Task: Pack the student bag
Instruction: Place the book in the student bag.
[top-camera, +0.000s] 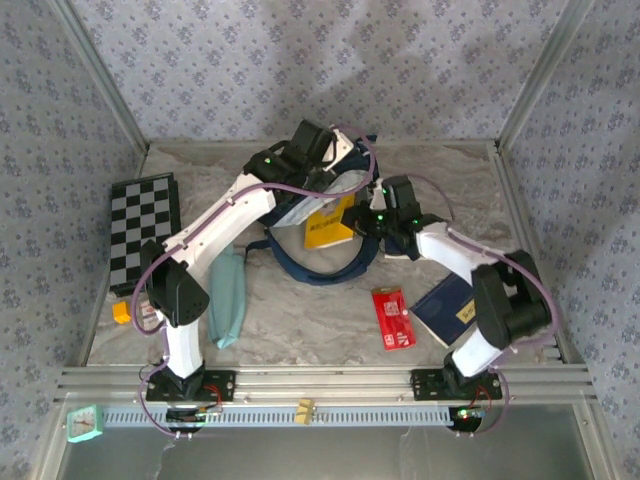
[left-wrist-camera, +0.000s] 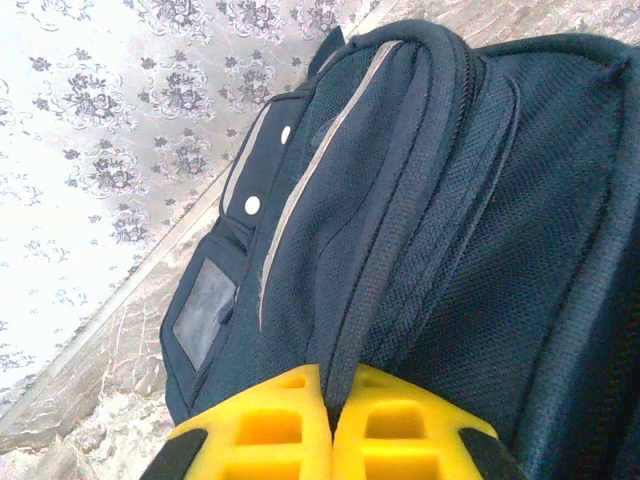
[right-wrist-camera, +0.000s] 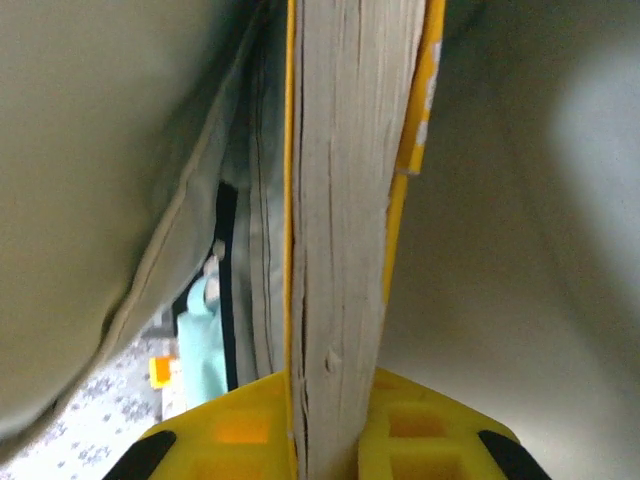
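Note:
The student bag (top-camera: 318, 262), a navy blue backpack, lies at the back middle of the table with its mouth held open. My left gripper (top-camera: 325, 160) is at the bag's far top edge. In the left wrist view its yellow fingers (left-wrist-camera: 270, 420) are shut on a dark webbing strip of the bag (left-wrist-camera: 450, 200). My right gripper (top-camera: 368, 218) is shut on a yellow-covered book (top-camera: 328, 225) that sits partly inside the opening. In the right wrist view the book's page edges (right-wrist-camera: 340, 200) stand upright between the jaws, with grey bag lining (right-wrist-camera: 100, 150) on both sides.
A folded chessboard (top-camera: 142, 225) lies at the left, a teal pouch (top-camera: 228, 295) beside the left arm and a small orange block (top-camera: 122, 312) near its base. A red packet (top-camera: 393, 318) and a navy book with a yellow label (top-camera: 448, 308) lie at front right.

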